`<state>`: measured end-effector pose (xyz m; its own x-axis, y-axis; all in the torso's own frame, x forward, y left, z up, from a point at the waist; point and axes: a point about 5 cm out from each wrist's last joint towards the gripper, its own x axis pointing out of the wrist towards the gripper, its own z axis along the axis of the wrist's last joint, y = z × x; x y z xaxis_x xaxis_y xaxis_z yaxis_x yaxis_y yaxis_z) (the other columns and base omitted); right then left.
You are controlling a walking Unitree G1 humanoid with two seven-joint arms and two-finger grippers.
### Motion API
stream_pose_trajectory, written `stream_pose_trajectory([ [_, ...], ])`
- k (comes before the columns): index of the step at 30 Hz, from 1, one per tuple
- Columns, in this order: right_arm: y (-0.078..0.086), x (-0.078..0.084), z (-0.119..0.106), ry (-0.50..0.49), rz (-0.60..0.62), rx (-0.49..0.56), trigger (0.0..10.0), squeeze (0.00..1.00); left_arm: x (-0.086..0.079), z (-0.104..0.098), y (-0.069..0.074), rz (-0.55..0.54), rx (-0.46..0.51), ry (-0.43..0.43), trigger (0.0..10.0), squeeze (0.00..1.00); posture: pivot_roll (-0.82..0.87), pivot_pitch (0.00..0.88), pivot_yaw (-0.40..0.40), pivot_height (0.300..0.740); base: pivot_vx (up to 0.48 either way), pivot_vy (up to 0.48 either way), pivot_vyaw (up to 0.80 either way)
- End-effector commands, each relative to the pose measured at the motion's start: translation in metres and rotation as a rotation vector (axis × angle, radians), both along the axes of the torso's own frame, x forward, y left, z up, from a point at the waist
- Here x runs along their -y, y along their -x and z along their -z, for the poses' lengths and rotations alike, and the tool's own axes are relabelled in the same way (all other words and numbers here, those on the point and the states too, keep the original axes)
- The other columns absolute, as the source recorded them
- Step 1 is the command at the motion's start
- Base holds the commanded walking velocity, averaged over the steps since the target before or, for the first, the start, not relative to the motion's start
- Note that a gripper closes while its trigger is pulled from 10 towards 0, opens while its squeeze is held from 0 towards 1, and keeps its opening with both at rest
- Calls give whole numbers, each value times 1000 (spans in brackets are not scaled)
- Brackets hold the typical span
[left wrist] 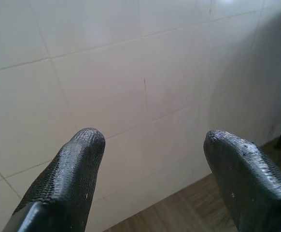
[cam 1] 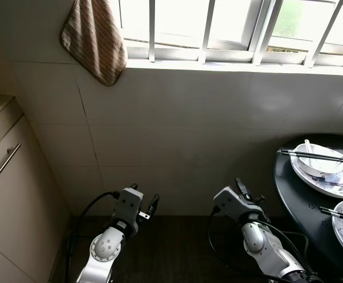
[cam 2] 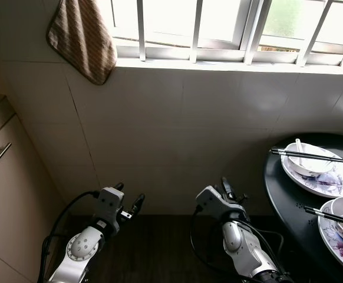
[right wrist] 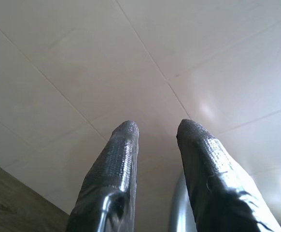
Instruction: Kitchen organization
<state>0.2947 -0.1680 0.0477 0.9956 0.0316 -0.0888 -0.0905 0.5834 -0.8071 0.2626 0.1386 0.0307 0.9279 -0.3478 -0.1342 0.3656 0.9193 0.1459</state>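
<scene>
Jaws parted and empty on both the left gripper (left wrist: 147, 140) and right gripper (right wrist: 157, 128), we flag stacked plates (cam 1: 325, 171) near the table (cam 1: 289, 183) edge: chopsticks (cam 1: 316, 156) could roll off.

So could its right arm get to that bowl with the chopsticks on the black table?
Probably, once it turns: the right gripper points at the wall, empty, and nothing stands between it and the bowl on the table.
</scene>
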Motion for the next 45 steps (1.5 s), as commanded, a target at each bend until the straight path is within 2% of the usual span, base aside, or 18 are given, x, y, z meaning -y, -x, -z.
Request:
stream_pose_trajectory([
  [1,-1,6,-5,74,11,38,10000,0,4,1,0,16,-4,-4,10000,0,-41,0,-32,740,0,0,0],
  [4,-2,7,-7,155,11,65,10000,0,5,1,-1,17,-6,-4,10000,0,-40,0,-35,740,0,0,0],
  [5,-3,17,-8,193,66,74,10000,0,5,1,-1,16,-8,-4,10000,0,-39,0,-35,740,0,0,0],
  [6,-4,27,-9,192,124,75,10000,0,5,1,-1,14,-10,-4,10000,0,-39,0,-35,740,0,0,0],
  [10,-3,44,-12,236,195,79,10000,0,5,1,-1,11,-9,-3,10000,0,-39,0,-34,740,0,0,0],
  [17,1,63,-10,269,278,54,10000,0,5,1,-2,10,-12,5,10000,0,-43,0,-36,740,0,0,0],
  [24,3,71,-8,150,313,22,10000,0,5,1,-2,8,-12,10,10000,0,-44,0,-37,740,0,0,-419],
  [27,0,59,-11,136,229,42,10000,0,5,1,-2,8,-13,11,10000,0,-44,0,-37,740,0,0,-800],
  [30,-4,28,-13,83,31,46,10000,0,5,1,-3,9,-14,13,10000,0,-50,0,-37,740,0,0,-800],
  [32,1,-8,-14,-48,-206,11,10000,0,5,0,-4,9,-13,13,10000,0,-47,0,-38,740,0,0,-400],
  [33,1,-8,-14,-48,-206,11,10000,0,5,0,-4,9,-13,13,10000,0,-47,0,-38,740,0,0,0],
  [34,8,-27,-14,-124,-347,-29,10000,0,6,0,-4,8,-13,12,10000,0,-47,0,-40,740,0,0,0],
  [35,11,-34,-12,-162,-388,-60,10000,0,6,0,-4,7,-13,12,10000,0,-47,0,-40,740,0,0,0],
  [38,18,-45,-7,-227,-455,-147,10000,0,6,0,-4,7,-12,13,10000,0,-43,0,-45,740,0,0,-267],
  [39,20,-44,1,-278,-431,-226,10000,0,7,0,-5,6,-12,14,10000,0,-39,0,-48,740,0,0,-800],
  [40,20,-44,1,-278,-431,-226,10000,0,7,0,-5,6,-12,14,10000,0,-39,0,-48,740,0,0,-800],
  [41,21,-39,8,-319,-378,-290,10000,0,7,0,-5,5,-11,15,10000,0,-37,0,-49,740,0,0,-800],
  [45,18,-25,15,-381,-298,-349,10000,0,7,0,-5,3,-10,16,10000,0,-40,0,-49,740,0,0,-600],
])
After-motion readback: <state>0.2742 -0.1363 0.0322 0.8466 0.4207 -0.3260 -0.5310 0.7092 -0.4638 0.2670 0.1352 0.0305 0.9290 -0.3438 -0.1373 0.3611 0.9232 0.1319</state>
